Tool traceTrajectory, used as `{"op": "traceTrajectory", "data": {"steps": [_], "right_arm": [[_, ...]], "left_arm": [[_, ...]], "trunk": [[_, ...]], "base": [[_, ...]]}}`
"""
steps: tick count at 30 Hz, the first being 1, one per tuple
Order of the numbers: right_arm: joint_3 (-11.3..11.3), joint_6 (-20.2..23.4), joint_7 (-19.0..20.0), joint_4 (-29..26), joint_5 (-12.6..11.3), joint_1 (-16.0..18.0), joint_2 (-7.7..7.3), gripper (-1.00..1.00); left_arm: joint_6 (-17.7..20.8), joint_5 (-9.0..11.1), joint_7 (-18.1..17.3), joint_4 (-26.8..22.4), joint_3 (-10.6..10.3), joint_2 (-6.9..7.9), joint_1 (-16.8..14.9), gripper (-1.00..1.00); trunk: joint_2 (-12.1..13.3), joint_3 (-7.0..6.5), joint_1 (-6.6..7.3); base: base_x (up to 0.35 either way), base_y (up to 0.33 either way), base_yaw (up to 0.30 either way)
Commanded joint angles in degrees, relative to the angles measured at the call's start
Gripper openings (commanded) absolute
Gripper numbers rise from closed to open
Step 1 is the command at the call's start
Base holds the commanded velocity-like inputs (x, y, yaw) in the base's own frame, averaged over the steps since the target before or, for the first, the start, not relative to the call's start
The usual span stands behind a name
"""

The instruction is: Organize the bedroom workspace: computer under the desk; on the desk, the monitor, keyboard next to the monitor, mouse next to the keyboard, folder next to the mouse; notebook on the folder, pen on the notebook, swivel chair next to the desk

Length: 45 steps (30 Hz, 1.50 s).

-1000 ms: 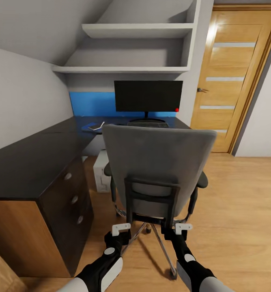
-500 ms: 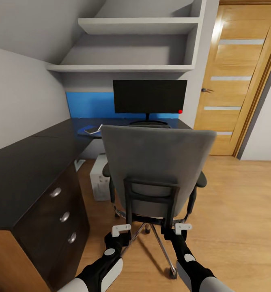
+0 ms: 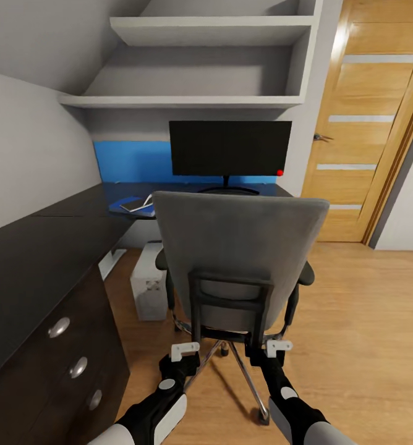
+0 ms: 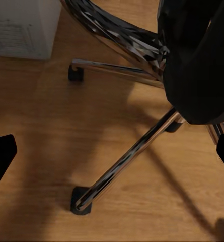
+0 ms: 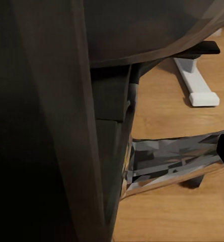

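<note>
Grey swivel chair (image 3: 240, 247) near desk (image 3: 188, 190) edge, both pincers' state unclear.

Keyboard (image 3: 228, 191) mostly behind swivel chair (image 3: 240, 247)

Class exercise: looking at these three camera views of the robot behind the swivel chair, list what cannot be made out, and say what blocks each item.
- Keyboard and mouse: head view, swivel chair backrest covers the desk below the monitor.
- Pen: head view, too small on the folder.
- Chair seat: head view, behind the backrest.
- Left pincer and right pincer: too small to judge opening.
- Computer: partly behind the chair.
</note>
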<state>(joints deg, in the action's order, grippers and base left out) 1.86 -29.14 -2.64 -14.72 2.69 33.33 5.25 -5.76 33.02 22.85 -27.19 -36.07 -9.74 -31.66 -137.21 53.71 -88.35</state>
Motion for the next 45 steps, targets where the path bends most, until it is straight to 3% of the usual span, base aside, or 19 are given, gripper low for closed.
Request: {"op": "traceTrajectory", "data": {"steps": [1, 32, 45], "right_arm": [[0.60, -0.21, -0.34, 0.04, -0.05, 0.07, 0.02, 1.00], [0.60, -0.13, -0.21, 0.04, 0.02, 0.07, -0.06, 1.00], [0.60, -0.13, -0.17, 0.04, 0.03, 0.07, -0.07, 1.00]], "left_arm": [[-0.39, 0.64, 0.44, 0.04, -0.32, 0.06, -0.07, 1.00], [-0.41, 0.64, 0.35, 0.91, -0.35, -0.02, -0.07, 1.00], [-0.65, 0.55, 0.44, 0.91, -0.33, -0.02, -0.07, 1.00]], "trunk": [[-0.01, 0.05, -0.03], [-0.01, 0.05, -0.03], [-0.01, 0.05, -0.03]], "base": [[0.322, 0.000, 0.000], [0.322, 0.000, 0.000], [0.022, -0.002, 0.000]]}}
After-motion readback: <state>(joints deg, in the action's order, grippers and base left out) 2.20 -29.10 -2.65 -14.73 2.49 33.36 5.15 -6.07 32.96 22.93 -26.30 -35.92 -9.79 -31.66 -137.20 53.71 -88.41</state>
